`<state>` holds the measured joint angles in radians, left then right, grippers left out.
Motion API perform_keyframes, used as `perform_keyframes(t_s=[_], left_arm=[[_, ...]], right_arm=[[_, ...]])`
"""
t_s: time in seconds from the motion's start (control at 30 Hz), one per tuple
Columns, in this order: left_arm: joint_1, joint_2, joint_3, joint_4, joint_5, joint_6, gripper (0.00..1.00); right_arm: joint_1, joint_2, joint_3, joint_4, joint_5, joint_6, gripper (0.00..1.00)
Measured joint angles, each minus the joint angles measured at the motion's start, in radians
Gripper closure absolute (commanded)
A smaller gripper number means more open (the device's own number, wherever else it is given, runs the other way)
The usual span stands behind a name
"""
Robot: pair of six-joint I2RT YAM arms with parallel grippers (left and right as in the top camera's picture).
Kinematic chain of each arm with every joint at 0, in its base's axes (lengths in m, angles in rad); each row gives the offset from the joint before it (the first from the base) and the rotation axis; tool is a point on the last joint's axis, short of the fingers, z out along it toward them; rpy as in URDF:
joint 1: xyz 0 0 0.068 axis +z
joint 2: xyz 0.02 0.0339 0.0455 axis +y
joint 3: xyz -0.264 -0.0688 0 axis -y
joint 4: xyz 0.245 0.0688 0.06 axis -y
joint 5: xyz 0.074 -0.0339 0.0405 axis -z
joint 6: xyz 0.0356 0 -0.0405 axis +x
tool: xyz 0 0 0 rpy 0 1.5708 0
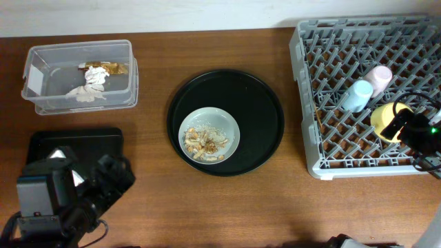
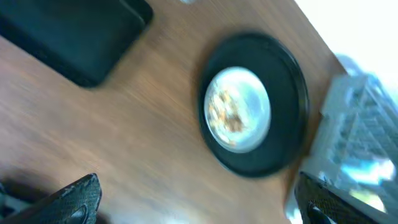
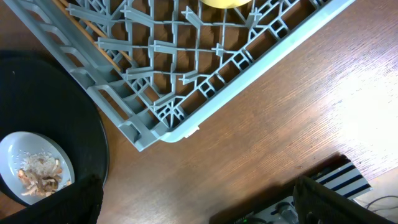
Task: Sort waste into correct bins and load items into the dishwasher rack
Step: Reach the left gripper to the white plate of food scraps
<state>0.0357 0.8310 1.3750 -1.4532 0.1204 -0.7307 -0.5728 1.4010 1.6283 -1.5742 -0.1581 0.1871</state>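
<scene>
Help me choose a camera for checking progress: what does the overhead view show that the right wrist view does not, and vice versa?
Only overhead: the clear box holding crumpled paper and a wrapper, the black rectangular tray, and the blue cup and pink cup in the rack. Only right wrist: a striped black-and-white piece at lower right, too unclear to name. Both: the rack, the yellow bowl, and the plate of food scraps on the round black tray.

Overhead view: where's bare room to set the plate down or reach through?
Bare wood lies between the clear box and the round tray, in the strip between that tray and the rack, and from the tray to the near edge of the table. Crowded: the rack's right side, with blue cup, pink cup and bowl.
</scene>
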Motion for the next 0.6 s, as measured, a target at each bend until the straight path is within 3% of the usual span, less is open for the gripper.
perform_keyframes(t_s=[0.13,0.23,0.33,0.47,0.6], left_arm=[[0.0,0.0,0.0,-0.023,0.098,0.014,0.01],[0.0,0.013,0.0,0.066,0.282,0.14,0.01],[-0.03,0.054,0.001,0.085,0.355,0.19,0.01],[-0.222,0.204,0.003,0.155,0.385,0.225,0.01],[-0.465,0.354,0.068,0.189,0.236,0.213,0.01]], right_arm=[[0.0,0.0,0.0,0.001,0.0,0.001,0.02],[0.0,0.0,0.0,0.0,0.0,0.001,0.02],[0.0,0.0,0.0,0.0,0.0,0.0,0.02],[0.0,0.001,0.0,0.001,0.001,0.0,0.02],[0.0,0.001,0.0,0.0,0.003,0.0,0.02]])
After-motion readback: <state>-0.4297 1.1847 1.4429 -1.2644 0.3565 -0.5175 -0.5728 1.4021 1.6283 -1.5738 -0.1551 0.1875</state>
